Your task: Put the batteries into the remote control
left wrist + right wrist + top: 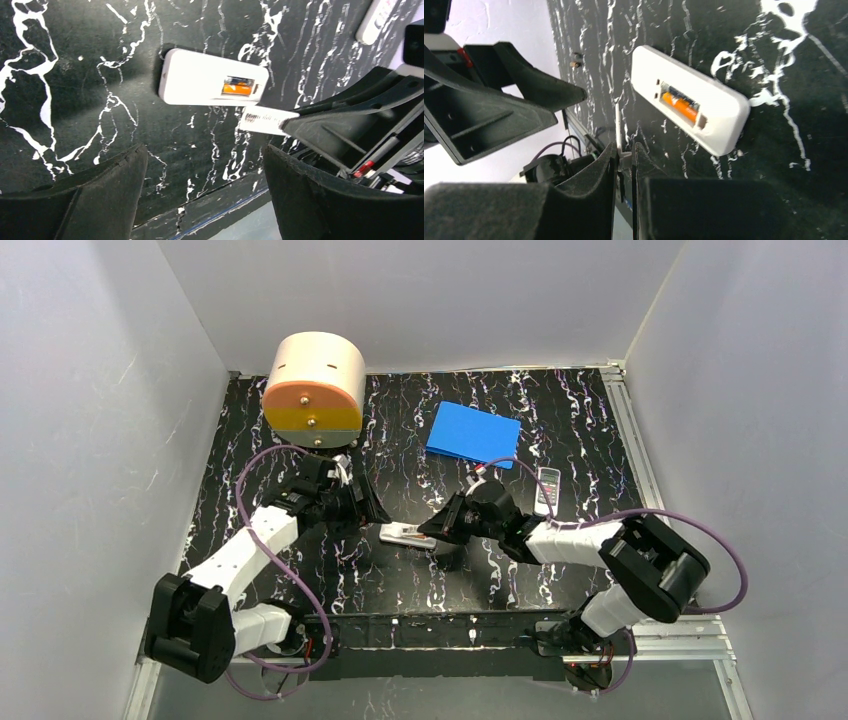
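Battery, orange, lies in the open compartment on the back of the white remote control, at the end of the remote that faces the right arm. The slot beside it is dark, and I cannot tell whether it is filled. The remote lies flat, back up, on the black marbled table. Just beside the remote's long edge the right gripper pinches a thin white plate between its nearly closed fingers; the plate stands on edge in the right wrist view and does not touch the remote. On the other side of the remote the left gripper hovers above the table with its fingers spread wide and nothing between them. Beyond the remote, toward the right wall, a second remote lies by itself. Farther back from the remote lies a blue flat pad, and behind the left gripper stands a cream drum with an orange face.
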Available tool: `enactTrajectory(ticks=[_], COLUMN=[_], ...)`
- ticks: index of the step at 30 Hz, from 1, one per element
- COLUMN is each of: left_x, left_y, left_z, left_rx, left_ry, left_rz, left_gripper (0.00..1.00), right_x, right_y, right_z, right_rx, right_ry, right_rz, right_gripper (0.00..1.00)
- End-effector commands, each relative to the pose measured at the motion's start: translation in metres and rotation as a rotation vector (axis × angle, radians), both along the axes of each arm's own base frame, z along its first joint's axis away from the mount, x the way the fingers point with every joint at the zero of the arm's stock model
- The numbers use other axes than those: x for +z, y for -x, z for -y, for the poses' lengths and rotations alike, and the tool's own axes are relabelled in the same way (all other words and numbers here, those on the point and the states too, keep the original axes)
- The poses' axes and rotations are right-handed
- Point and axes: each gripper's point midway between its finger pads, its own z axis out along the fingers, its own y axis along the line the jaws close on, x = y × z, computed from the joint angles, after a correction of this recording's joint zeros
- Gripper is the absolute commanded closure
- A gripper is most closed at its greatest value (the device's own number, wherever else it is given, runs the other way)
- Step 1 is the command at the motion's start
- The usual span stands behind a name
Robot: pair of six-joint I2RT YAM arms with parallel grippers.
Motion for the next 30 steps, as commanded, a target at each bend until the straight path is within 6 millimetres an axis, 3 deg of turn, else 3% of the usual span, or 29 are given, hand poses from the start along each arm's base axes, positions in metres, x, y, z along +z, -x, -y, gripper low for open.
enactTrajectory(ticks=[1,19,30], left_x=[-0.018,-0.041,-0.048], left_y=[0.005,-0.007,-0.016], left_z=[-0.007,-0.008,0.001], left_rx=[-0.016,-0.069,-0.096], left_ry=[-0.036,-0.084,-0.060], left_rz=[-0.017,-0.047,-0.056], left_gripper=[0.18,0.22,0.26], right_x=[0.009,-0.018,-0.029], right_y=[-0.023,-0.025,-0.019], right_z=[-0.007,-0.012,0.000], right_rx=[-0.079,-0.054,-0.057], right_ry=[-0.025,0.062,0.108], right_rz=[0.055,0.017,0.007], right_gripper=[0.99,0.99,0.99])
